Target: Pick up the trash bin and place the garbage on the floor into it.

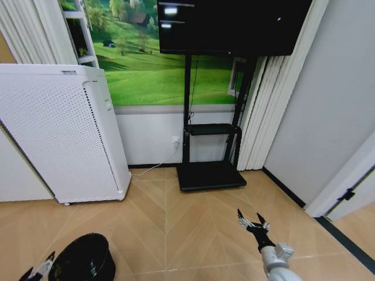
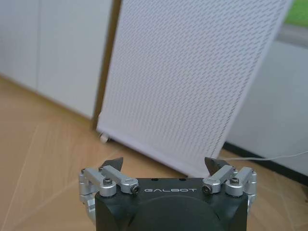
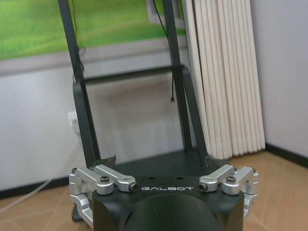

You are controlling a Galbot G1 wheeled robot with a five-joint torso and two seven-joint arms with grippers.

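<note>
The bin (image 1: 84, 257) sits on the wood floor (image 1: 176, 228) at about seven o'clock in the head view, black and round, its mouth open upward. The left gripper (image 1: 38, 270) is just beside it at its nine o'clock, and its wrist view shows the fingers (image 2: 113, 162) spread wide, holding nothing, facing the white appliance (image 2: 192, 82). The right gripper (image 1: 253, 223) hovers at five o'clock, well apart from the bin, also open and empty, pointing toward the black TV stand (image 1: 211, 172) at twelve o'clock.
</note>
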